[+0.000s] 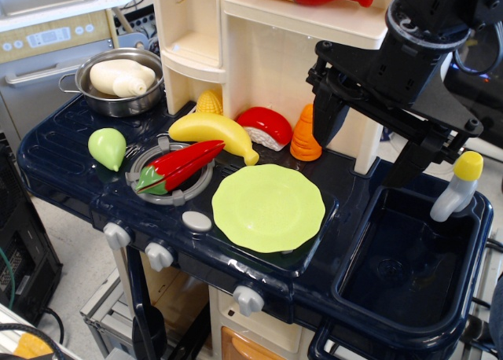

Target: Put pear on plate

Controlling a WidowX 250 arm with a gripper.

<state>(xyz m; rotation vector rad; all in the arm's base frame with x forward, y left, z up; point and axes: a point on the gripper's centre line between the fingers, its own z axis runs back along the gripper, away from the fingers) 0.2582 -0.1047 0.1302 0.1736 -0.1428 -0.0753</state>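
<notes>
The pale green pear (pixel 108 148) lies on the dark blue toy stovetop at the left, its pointed tip toward the front. The lime-green scalloped plate (pixel 268 207) sits flat at the middle front of the stovetop, with nothing on it. My black gripper (pixel 369 140) hangs above the counter to the right of the plate, near the sink, far from the pear. Its two fingers (pixel 324 124) stand wide apart and hold nothing.
A red chilli (pixel 178 167) lies on the grey burner ring (pixel 149 189) between pear and plate. A yellow banana (pixel 215 132), corn, red-white piece (pixel 266 126) and orange carrot (pixel 306 136) line the back. A metal pot (pixel 122 81) stands back left. The sink (pixel 405 266) and tap (pixel 458 185) are at right.
</notes>
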